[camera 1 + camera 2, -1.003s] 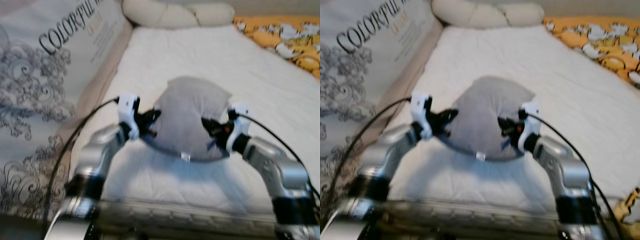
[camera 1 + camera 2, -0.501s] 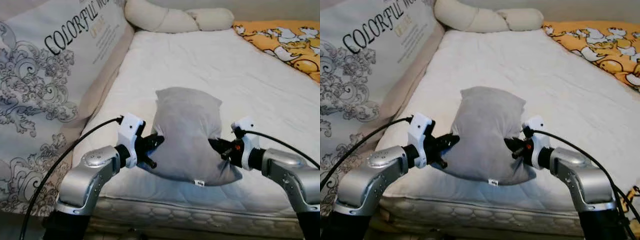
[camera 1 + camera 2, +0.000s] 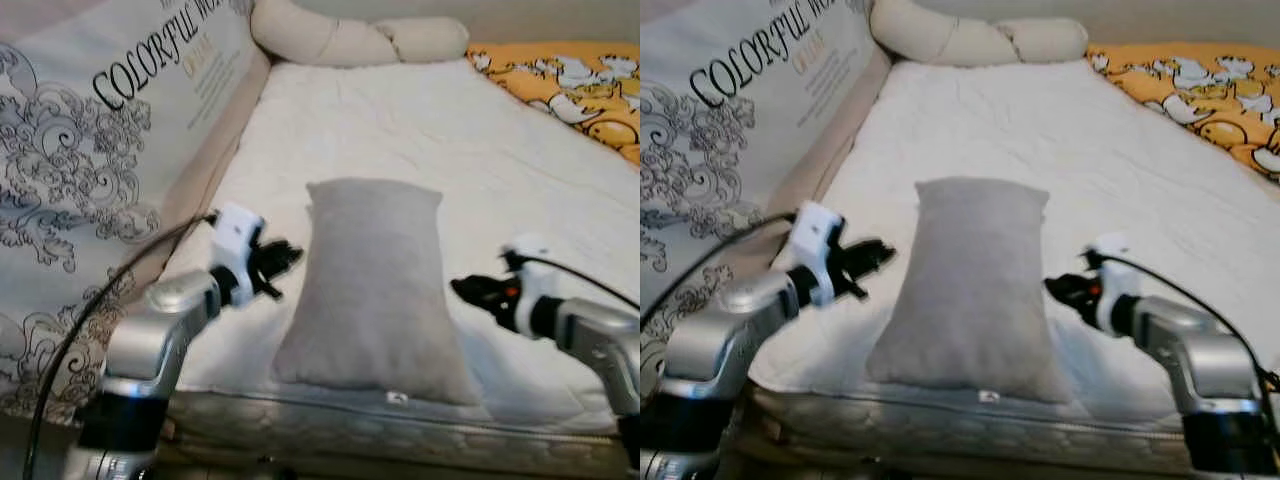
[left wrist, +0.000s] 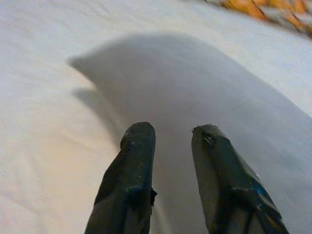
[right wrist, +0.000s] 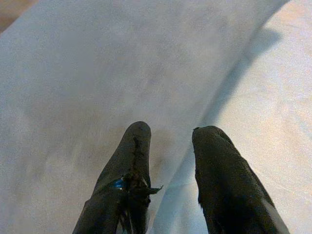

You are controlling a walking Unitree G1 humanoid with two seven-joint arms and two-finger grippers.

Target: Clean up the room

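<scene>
Grey pillow [image 3: 375, 290]: soft cloth, matt, fine napped look, small white sewn tag at the near hem; bed [image 3: 470, 130]: white quilted cloth, matt, lightly puckered; mattress edge [image 3: 400, 432] stitched in rounded ridges; long bolster [image 3: 350, 38]: cream cloth, smooth, matt; orange blanket [image 3: 580, 85]: printed cloth (white and yellow figures); side panel [image 3: 100, 150]: pale cloth or film with black scrollwork and lettering, faint sheen; left hand [image 4: 170, 146] and right hand [image 5: 168, 146]: black fingers, matt, scuffed; arms: brushed silver metal, white plastic at the wrists, black cables.
</scene>
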